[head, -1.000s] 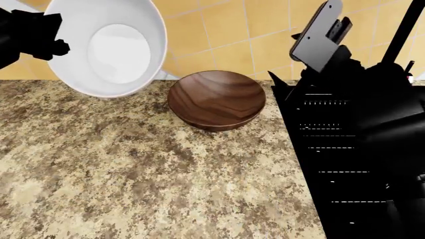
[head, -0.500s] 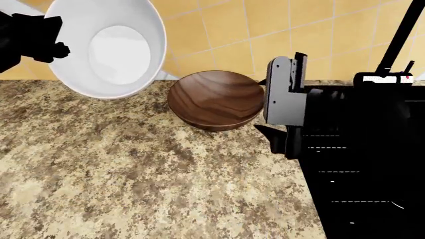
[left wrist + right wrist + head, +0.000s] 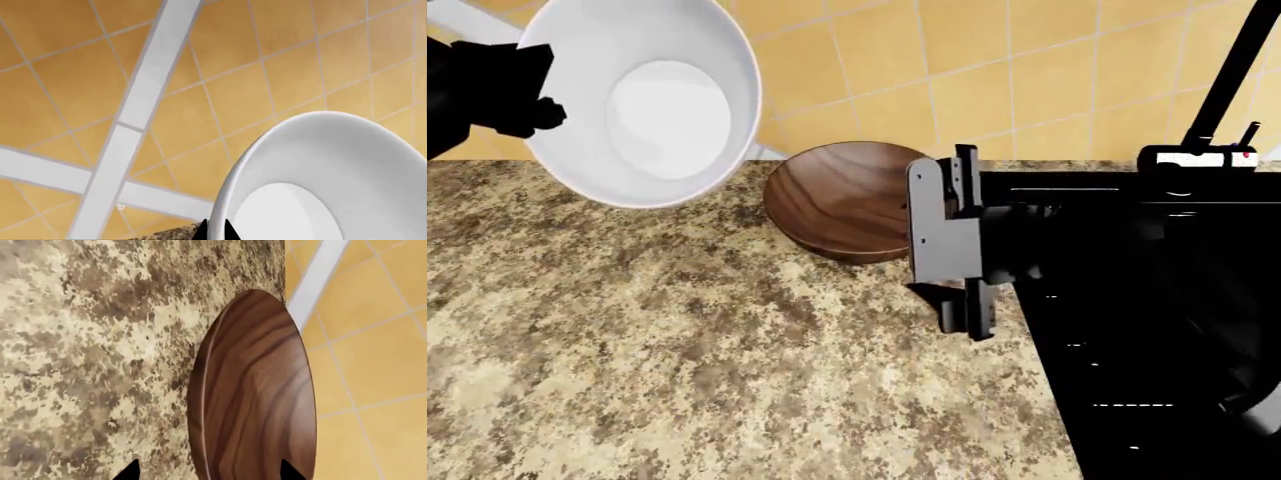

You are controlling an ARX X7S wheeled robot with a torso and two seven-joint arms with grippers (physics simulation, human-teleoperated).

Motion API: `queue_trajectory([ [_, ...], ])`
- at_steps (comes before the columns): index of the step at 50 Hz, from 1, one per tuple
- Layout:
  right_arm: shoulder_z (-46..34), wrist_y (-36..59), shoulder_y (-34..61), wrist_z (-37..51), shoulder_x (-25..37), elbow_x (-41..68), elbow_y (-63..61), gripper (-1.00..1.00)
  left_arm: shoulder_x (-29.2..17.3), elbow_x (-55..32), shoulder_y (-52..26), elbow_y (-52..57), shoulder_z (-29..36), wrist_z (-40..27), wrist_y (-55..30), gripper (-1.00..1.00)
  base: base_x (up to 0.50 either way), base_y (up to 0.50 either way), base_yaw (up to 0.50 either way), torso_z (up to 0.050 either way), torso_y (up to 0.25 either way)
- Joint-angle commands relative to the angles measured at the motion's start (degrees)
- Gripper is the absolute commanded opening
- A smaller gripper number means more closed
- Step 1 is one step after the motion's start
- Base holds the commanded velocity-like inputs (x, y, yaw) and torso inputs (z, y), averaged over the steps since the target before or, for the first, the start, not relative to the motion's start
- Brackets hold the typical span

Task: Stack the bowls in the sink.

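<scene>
Since a second ago, the right gripper [image 3: 952,240] has swung down from in front of the tiled wall and moved left, and now sits at the right edge of the brown bowl [image 3: 841,205], hiding part of its rim. Its two fingers are spread apart, and in the right wrist view the two dark fingertips [image 3: 128,471] show on either side of the brown bowl [image 3: 257,390], not touching it. That bowl sits upright on the speckled granite counter [image 3: 694,350], close to the yellow tiled wall [image 3: 1028,70] and just left of the black sink [image 3: 1148,330]. The left gripper [image 3: 541,95] has hardly moved; it is clenched on the rim of the white bowl [image 3: 641,95], holding it in the air, tilted so its inside faces the camera, above the counter and to the left of the brown bowl. A tall black faucet [image 3: 1234,70] rises at the far right.
</scene>
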Motion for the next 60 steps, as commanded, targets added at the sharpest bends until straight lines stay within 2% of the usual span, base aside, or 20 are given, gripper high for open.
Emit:
queue_trajectory([
  [1, -1.9, -3.0, 1.2, 0.5, -2.9, -0.2, 6.3, 1.0, -0.3, -0.1, 0.7, 0.3, -0.8, 0.1, 0.8, -1.0, 0.0, 0.0, 0.0, 0.0, 0.0],
  [14, -2.5, -6.0, 3.3, 1.9, -5.9, 0.1, 14.7, 1.0, -0.4, -0.1, 1.1, 0.5, -0.8, 0.4, 1.0, -1.0, 0.0, 0.0, 0.0, 0.0, 0.001],
  [33, -2.7, -8.3, 4.1, 2.9, -8.3, 1.1, 20.9, 1.0, -0.6, 1.3, 1.8, 0.0, -0.5, 2.2, 2.6, -1.0, 0.0, 0.0, 0.0, 0.0, 0.001],
  [60, -3.9, -12.3, 4.8, 4.7, -11.3, 1.6, 29.8, 1.0, -0.9, 0.8, 2.6, 0.7, -1.0, 1.4, 2.7, -1.0, 0.0, 0.0, 0.0, 0.0, 0.0],
])
